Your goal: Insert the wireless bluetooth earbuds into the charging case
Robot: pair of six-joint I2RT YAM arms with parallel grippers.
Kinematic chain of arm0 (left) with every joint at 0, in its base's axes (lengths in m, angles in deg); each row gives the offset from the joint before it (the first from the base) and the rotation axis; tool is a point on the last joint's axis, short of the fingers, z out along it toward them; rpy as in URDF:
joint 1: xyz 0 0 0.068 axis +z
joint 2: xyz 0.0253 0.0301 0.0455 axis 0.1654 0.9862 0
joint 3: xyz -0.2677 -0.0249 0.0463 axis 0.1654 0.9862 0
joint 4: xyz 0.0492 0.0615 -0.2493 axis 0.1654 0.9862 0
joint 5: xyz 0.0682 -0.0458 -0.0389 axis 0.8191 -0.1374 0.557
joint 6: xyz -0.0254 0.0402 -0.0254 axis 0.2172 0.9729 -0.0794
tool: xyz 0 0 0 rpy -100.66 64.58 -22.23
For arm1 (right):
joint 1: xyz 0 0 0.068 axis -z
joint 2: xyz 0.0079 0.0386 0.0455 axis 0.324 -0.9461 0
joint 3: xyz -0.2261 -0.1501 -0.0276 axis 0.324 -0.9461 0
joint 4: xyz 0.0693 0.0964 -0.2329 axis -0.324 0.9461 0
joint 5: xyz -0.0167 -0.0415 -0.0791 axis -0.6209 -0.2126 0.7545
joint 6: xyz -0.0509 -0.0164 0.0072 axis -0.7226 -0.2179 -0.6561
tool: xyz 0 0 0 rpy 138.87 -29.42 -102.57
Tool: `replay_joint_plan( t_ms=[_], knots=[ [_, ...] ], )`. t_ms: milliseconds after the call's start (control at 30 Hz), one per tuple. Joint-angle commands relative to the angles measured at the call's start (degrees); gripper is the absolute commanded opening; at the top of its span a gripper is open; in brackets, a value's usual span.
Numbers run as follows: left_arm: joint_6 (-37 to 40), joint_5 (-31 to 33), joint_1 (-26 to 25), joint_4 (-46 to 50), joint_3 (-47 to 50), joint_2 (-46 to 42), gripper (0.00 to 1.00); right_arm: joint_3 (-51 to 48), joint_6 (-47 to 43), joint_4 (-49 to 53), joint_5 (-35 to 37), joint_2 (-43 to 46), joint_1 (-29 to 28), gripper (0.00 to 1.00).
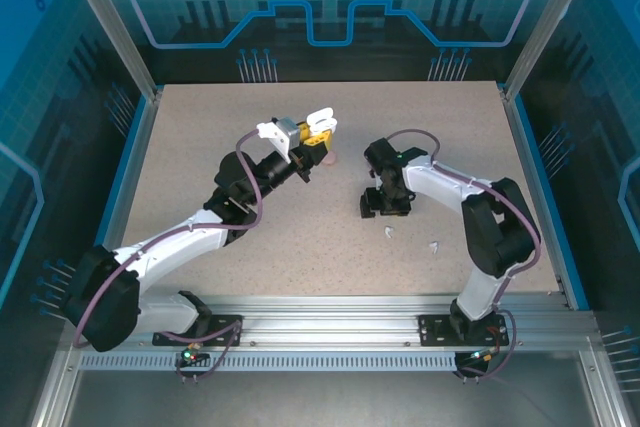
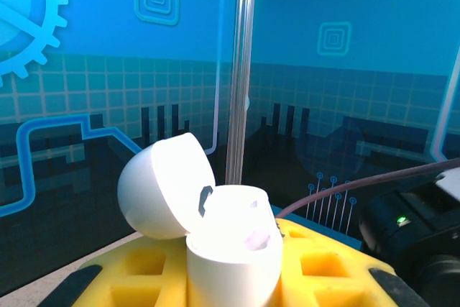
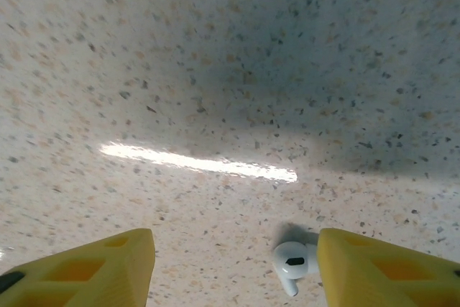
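Left jaws clamp the open-lidded charging case; up close, right jaws stand apart around a white earbud.

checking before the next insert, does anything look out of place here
A white earbud lies on its side on the table between the open right gripper's fingers, close to one, not in the charging case. The left gripper holds that case up, lid open.

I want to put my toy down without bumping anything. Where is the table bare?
Bare: the speckled beige table along its far edge and far-right corner. Crowded: around the right gripper, where tiny white earbuds lie.
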Motion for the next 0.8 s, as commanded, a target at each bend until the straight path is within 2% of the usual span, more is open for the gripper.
replay_joint_plan(
  t_ms=[0, 767],
  knots=[
    [0.98, -0.88, -0.37, -0.42, -1.91, -1.78, 0.0, 0.17, -2.48, 3.22, -0.1, -1.43, 0.11, 0.61],
    [0.42, -1.1, -0.36, -1.43, -2.62, 0.09, 0.0, -6.41, 4.57, 1.64, 2.26, 0.83, 0.48, 0.57]
  ],
)
